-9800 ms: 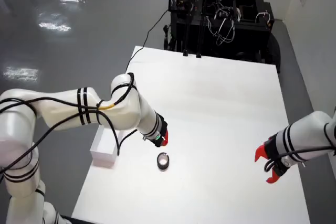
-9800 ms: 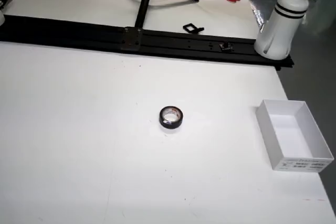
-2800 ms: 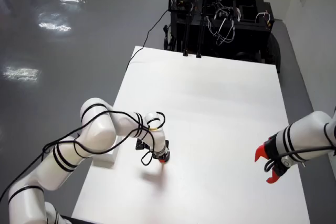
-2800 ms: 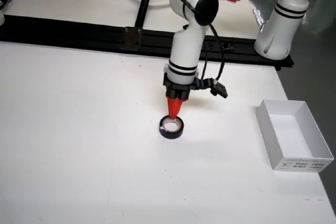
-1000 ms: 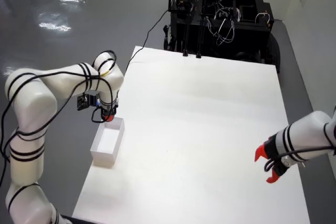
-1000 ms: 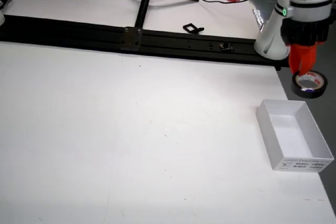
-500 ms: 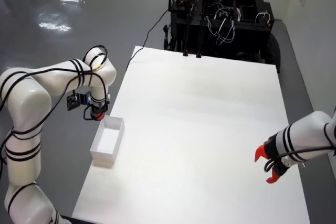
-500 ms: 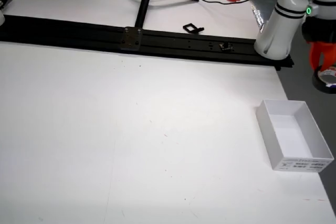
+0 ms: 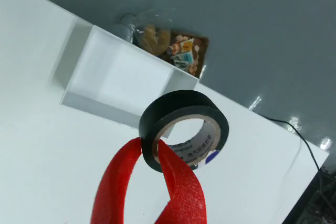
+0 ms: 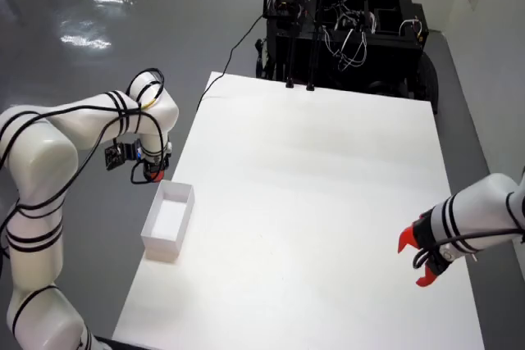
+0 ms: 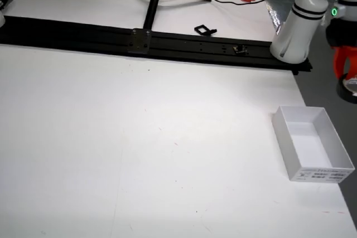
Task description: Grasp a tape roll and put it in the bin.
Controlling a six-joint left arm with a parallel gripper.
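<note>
moved: pincer [image 9: 149, 156] with tape roll [image 9: 185, 129] went further past the desk [image 10: 328, 202] edge.
grip: red fingers clamp the roll's wall.
box [image 9: 118, 80]: empty, roll beside it, not above.

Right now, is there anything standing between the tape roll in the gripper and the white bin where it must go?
Nothing visible does. The gripper holds the tape roll in the air beside the bin, which is open on top and looks empty.
</note>
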